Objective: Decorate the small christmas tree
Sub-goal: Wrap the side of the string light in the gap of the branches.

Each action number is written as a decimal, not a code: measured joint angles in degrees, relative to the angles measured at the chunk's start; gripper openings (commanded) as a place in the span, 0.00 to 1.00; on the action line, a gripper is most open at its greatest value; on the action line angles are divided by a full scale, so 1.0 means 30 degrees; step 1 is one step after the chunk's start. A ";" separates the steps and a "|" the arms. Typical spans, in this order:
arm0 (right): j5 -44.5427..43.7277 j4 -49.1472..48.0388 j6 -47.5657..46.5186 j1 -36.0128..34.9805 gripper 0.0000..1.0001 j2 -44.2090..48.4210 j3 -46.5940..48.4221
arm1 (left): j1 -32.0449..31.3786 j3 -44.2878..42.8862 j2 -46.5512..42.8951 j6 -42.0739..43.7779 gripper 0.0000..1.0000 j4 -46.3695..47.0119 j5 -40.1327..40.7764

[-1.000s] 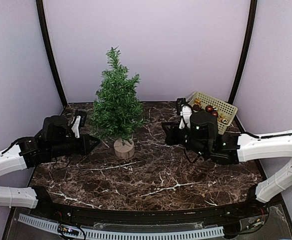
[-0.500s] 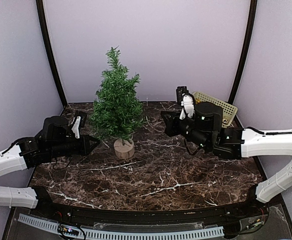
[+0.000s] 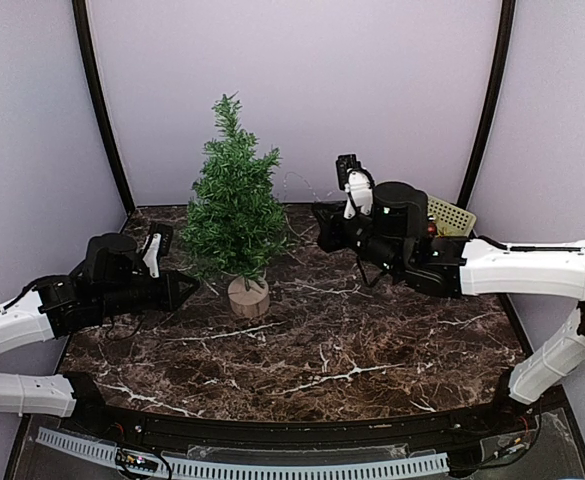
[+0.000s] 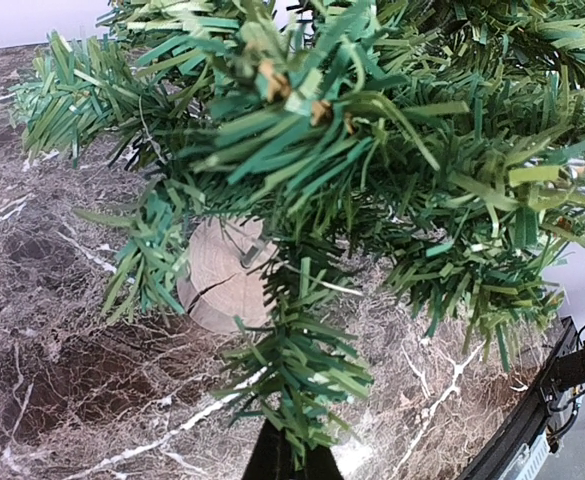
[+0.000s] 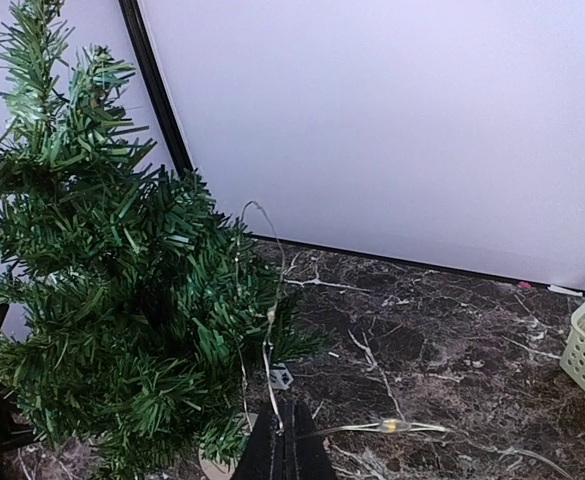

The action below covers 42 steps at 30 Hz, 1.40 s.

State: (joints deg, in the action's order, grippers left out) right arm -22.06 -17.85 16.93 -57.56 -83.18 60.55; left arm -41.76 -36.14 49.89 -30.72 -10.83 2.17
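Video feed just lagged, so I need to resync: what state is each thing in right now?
small christmas tree, upright, no ornaments hung
light string, held up, looping beside the tree
left hand, shut on low branch tip
right hand, shut on light string
basket, upright, partly hidden

Bristly tree (image 3: 234,215) — pale wooden base (image 3: 248,297)

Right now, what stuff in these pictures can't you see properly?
- The basket: from above, the right arm covers most of it, and the right wrist view cuts it off at the edge. Most of what's inside is hidden.
- The light wire: nearly too thin to see from above, and its far end runs off the right wrist view.
- The tree trunk: branches hide it in the left wrist view, plus half the stump.
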 measured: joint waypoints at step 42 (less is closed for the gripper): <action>0.3920 -0.0546 0.0809 0.3453 0.00 -0.5100 0.2193 | 0.0393 0.0357 -0.0168 -0.0117 0.00 -0.0007 0.0364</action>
State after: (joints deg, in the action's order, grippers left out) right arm -10.31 -19.49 19.35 -47.20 -98.48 67.13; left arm -40.58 -35.07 49.39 -31.07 -10.85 3.27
